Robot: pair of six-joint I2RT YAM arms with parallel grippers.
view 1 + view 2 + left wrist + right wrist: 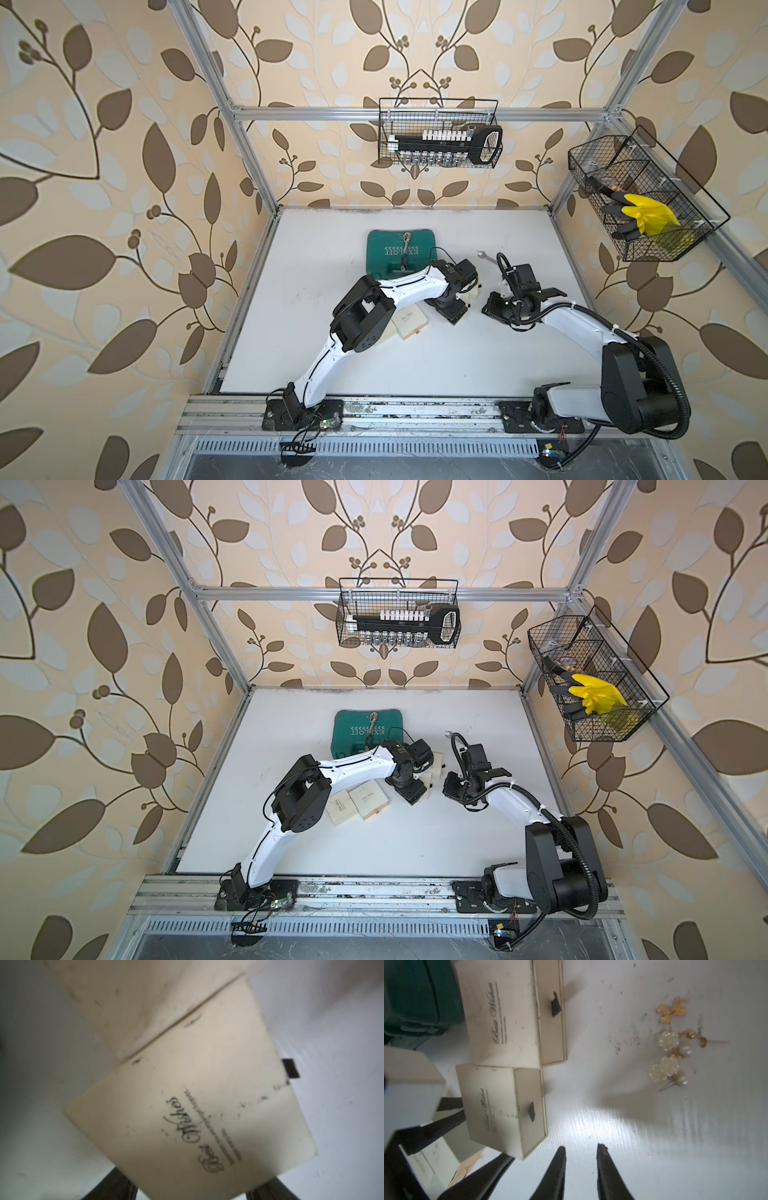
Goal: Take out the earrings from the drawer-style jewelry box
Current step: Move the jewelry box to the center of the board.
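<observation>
While the left claw point(196, 1174) stands wide astride the cream jewelry box point(187, 1095), firm contact not discernible, the hold is probably best taken on the outer sleeve alone, pressing it flat to the counter point(332, 1032) and leaving the black pull tab point(291, 1068), on the box's far edge from the claw, free. Right claw point(580, 1149): narrowly parted, empty. Earrings point(672, 1053): loose on the counter ahead of the right claw; pearly beads, white flower-shaped studs, gilt posts.
</observation>
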